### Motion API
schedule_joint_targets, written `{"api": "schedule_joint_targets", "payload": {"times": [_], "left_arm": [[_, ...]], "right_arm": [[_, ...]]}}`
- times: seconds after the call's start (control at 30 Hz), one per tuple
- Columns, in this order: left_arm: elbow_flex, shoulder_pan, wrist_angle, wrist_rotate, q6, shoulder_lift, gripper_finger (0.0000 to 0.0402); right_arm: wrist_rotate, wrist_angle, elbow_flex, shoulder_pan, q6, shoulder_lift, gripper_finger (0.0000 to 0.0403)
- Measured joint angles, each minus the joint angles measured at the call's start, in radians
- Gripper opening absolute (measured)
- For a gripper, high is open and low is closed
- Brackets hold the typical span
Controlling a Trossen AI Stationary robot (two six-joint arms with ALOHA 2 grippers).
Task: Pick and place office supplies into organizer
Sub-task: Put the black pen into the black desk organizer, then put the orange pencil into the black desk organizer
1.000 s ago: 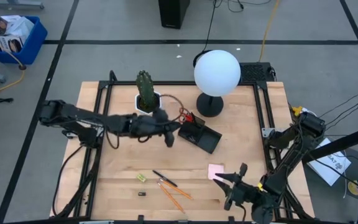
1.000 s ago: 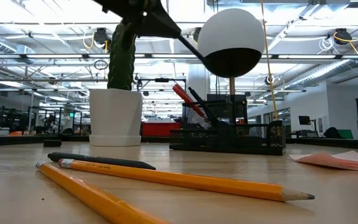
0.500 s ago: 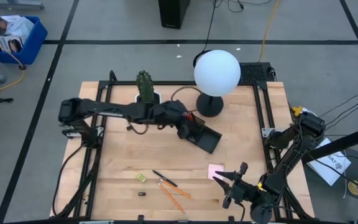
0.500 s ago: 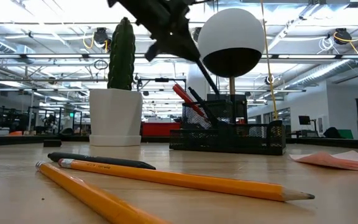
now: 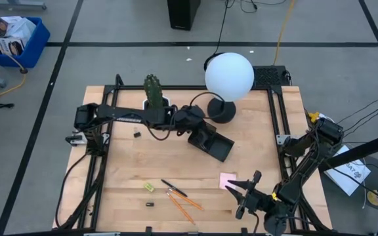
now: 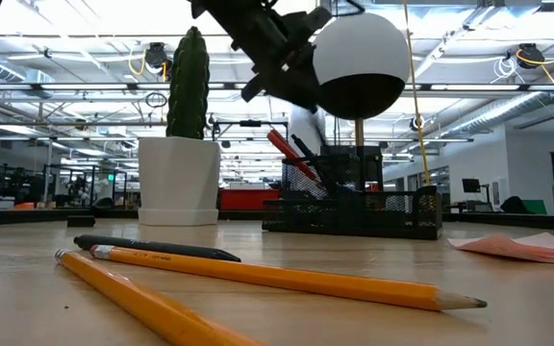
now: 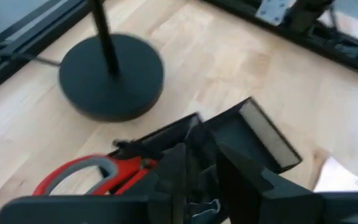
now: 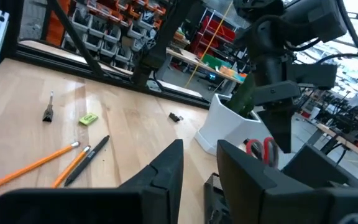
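Your left gripper (image 5: 199,131) moved over small black compartmented wire-mesh organizer (image 5: 213,141), fingers slightly apart; right gripper (image 5: 245,196) parked near worktop (image 5: 130,170) front edge, apart, empty.

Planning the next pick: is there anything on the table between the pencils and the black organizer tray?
Nothing visible does. In the high view the orange pencils and black pen lie on bare wood, with open tabletop up to the organizer. The pink sticky-note pad lies off to the side, and the left gripper hovers over the organizer's rim.
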Motion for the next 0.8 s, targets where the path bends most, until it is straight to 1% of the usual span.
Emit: {"api": "schedule_joint_targets", "payload": {"times": [0.2, 0.3, 0.4, 0.47, 0.5, 0.57, 0.7, 0.8], "left_arm": [[0.000, 0.000, -0.006, 0.002, -0.001, -0.004, 0.0114], [0.000, -0.012, -0.007, 0.036, -0.009, -0.004, 0.0118], [0.000, -0.037, -0.007, 0.098, -0.009, -0.004, 0.0119], [0.000, -0.072, -0.007, 0.103, 0.004, -0.004, 0.0119], [0.000, -0.094, -0.007, 0.094, 0.005, -0.004, 0.0119], [0.000, -0.138, -0.007, 0.042, 0.012, -0.004, 0.0119], [0.000, -0.223, -0.012, -0.042, 0.037, -0.004, 0.0120], [0.000, -0.293, -0.012, -0.095, 0.021, -0.004, 0.0120]], "right_arm": [[0.000, 0.004, -0.008, 0.000, 0.002, 0.000, 0.0089], [0.000, 0.003, -0.008, 0.000, 0.014, 0.000, 0.0089], [-0.004, 0.003, -0.008, 0.000, 0.016, 0.000, 0.0089], [-0.026, 0.000, -0.008, 0.000, 0.019, 0.000, 0.0089], [-0.034, 0.000, -0.008, 0.000, 0.020, 0.000, 0.0089], [-0.052, 0.000, -0.011, 0.000, 0.032, 0.000, 0.0089], [-0.056, -0.001, -0.045, -0.002, 0.081, 0.000, 0.0089], [-0.057, 0.000, -0.076, -0.008, 0.129, 0.000, 0.0089]]}}
